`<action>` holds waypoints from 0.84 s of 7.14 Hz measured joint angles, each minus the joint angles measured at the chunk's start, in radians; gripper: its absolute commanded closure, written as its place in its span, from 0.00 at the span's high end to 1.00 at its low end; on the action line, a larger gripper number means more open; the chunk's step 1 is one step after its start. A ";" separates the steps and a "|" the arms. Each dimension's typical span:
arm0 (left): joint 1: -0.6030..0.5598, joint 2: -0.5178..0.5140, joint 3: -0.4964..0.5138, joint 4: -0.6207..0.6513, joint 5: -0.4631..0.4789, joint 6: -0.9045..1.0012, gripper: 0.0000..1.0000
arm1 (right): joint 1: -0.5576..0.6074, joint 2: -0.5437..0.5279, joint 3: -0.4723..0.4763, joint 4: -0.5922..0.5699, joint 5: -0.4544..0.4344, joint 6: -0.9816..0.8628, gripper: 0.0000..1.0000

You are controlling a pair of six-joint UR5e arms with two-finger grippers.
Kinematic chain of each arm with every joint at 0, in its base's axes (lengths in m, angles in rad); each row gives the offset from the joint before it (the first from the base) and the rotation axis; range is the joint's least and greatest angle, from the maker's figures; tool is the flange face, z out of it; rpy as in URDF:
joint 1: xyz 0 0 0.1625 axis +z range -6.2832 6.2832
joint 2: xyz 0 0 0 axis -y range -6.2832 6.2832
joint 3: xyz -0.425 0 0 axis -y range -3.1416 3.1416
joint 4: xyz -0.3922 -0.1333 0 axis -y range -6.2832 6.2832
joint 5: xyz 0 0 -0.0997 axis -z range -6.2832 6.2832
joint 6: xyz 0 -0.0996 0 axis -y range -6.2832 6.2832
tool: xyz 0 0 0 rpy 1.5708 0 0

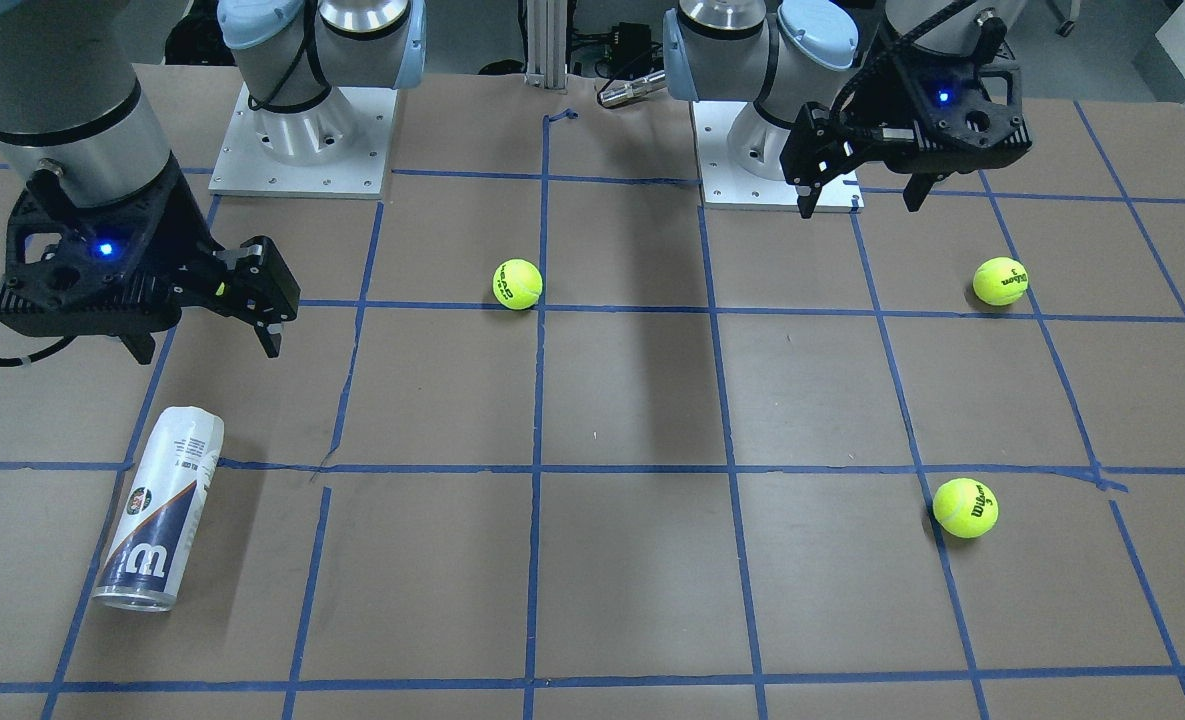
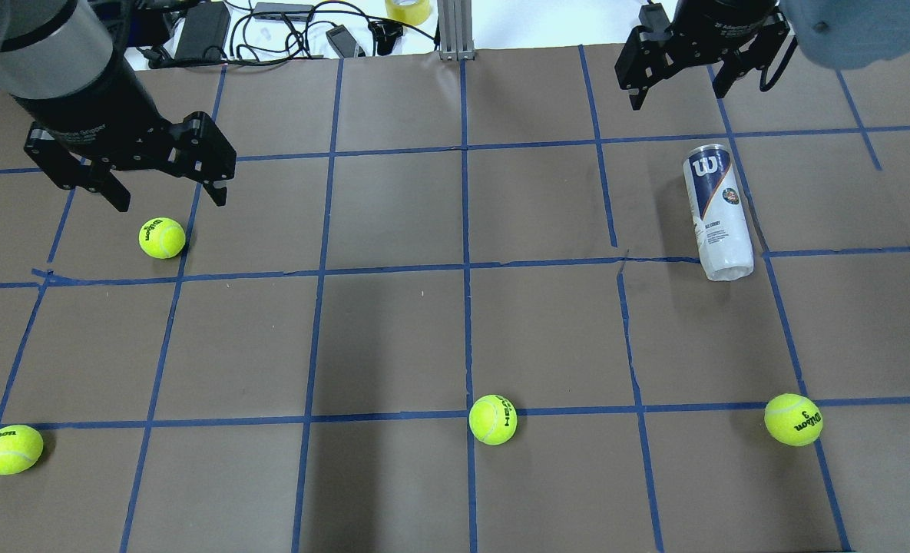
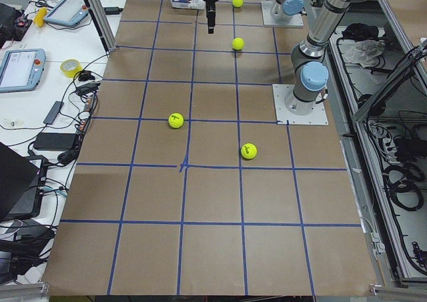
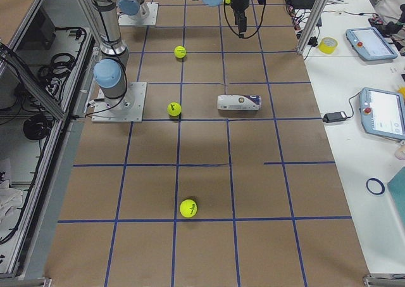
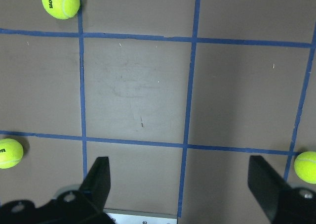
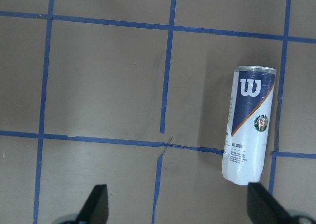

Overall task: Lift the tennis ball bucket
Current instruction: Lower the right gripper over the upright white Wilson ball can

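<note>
Brown papered table (image 2: 393, 330), yellow tennis balls (image 2: 493, 419) scattered about. Flat on its side at the robot's right, untouched: tennis ball bucket (image 2: 717, 211), near the right gripper (image 2: 681, 94). Fingers spread wide there and on the left gripper (image 2: 170, 200), both hovering empty.

The tennis ball bucket (image 1: 160, 508) lay on its side on the bench (image 1: 632, 400), in the lower left of the front-facing view and the upper right of the overhead view. It was a slim white and navy can. Its navy end, with a big white "W" and a round emblem, pointed to the bottom of the front-facing frame. Its white end crossed a blue tape line (image 1: 42, 465).
</note>
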State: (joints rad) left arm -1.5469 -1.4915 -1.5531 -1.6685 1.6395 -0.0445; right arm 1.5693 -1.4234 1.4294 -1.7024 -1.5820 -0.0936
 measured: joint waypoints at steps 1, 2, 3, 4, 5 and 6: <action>0.000 0.000 -0.001 0.000 0.000 0.000 1.00 | -0.004 0.000 0.001 -0.006 0.010 0.000 1.00; 0.001 0.000 -0.001 0.000 0.000 0.000 1.00 | -0.015 0.000 -0.002 -0.017 0.026 -0.011 1.00; 0.002 0.000 -0.001 0.000 -0.001 0.000 1.00 | -0.038 0.002 -0.012 -0.024 0.037 -0.037 1.00; 0.002 0.000 -0.001 0.000 -0.001 0.000 1.00 | -0.073 0.012 -0.024 -0.028 0.041 -0.055 1.00; 0.002 0.000 -0.001 0.000 -0.001 0.000 1.00 | -0.113 0.036 -0.034 -0.031 0.043 -0.061 1.00; 0.001 0.000 -0.001 0.000 0.000 0.000 1.00 | -0.143 0.087 -0.048 -0.051 0.045 -0.059 1.00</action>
State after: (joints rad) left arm -1.5458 -1.4910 -1.5540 -1.6690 1.6394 -0.0445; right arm 1.4261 -1.3366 1.3815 -1.7533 -1.5368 -0.1526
